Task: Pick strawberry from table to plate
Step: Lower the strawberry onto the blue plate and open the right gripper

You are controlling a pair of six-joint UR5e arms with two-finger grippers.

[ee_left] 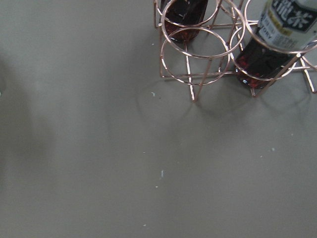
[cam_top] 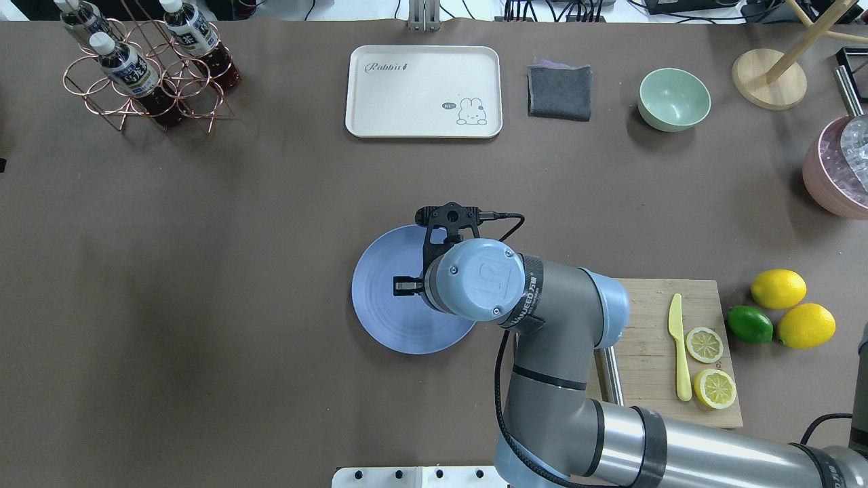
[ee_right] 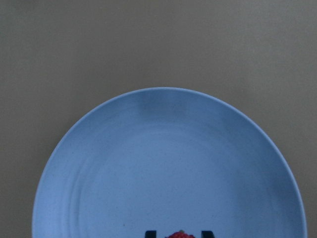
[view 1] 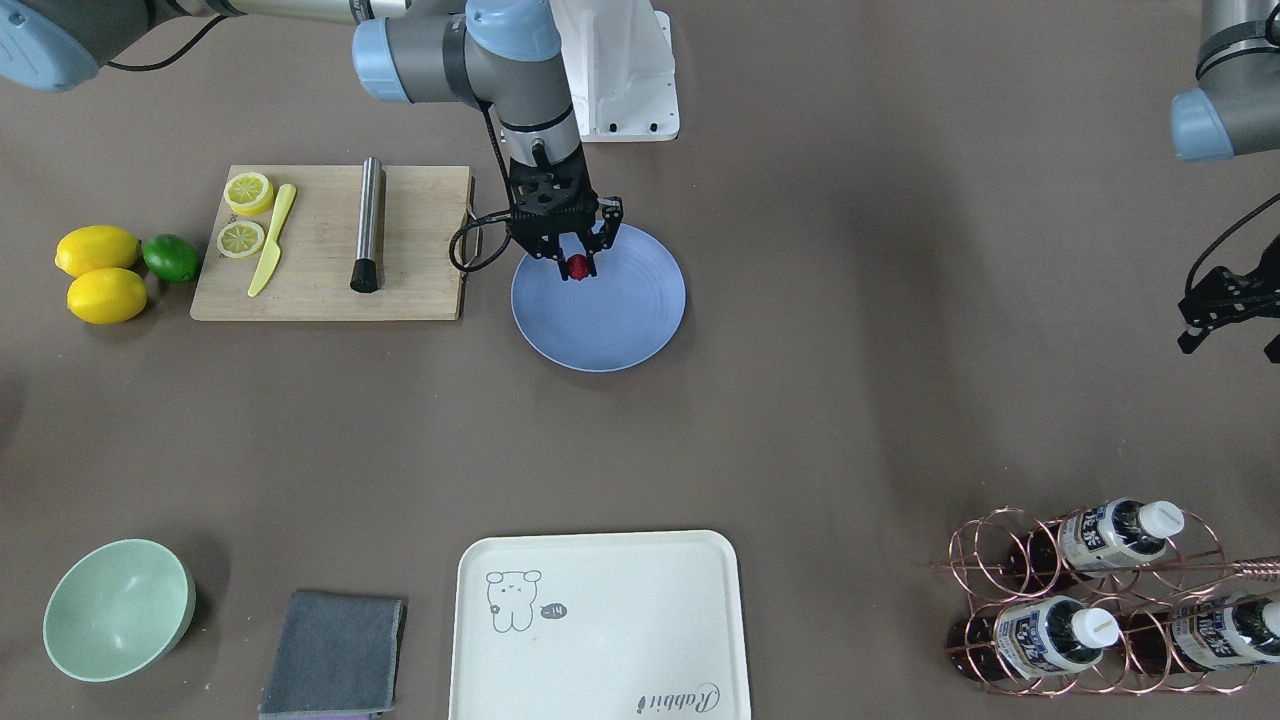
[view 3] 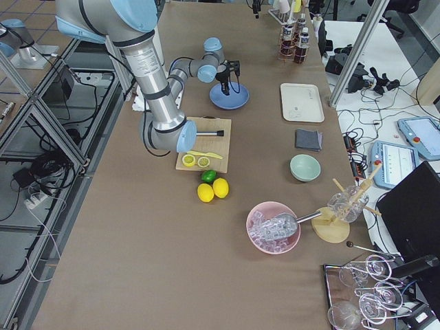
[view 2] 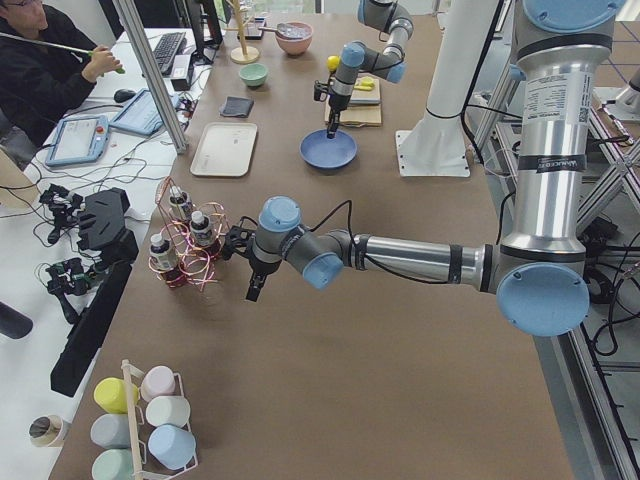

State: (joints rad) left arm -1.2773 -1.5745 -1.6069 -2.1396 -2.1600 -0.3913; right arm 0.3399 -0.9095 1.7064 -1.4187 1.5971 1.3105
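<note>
Right gripper [view 1: 578, 260] is a bit above centre in the front view, with its 2 fingers narrowed onto the strawberry [view 1: 578, 267]. The berry is over the upper left part of the blue plate [view 1: 620, 320], but I can't tell if it's actually touching it. The plate sits on the table [view 1: 850, 400], just beside the cutting board [view 1: 320, 280]. Left gripper [view 1: 1228, 305] is cut off at the right edge, near the copper bottle rack [ee_left: 190, 75], but I can see it's wide open.

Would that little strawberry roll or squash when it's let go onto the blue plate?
The strawberry is small and rounded, so it may roll a little, though the shallow rim of the plate should catch it. Pinched without visible squashing, it seems fairly firm.
</note>
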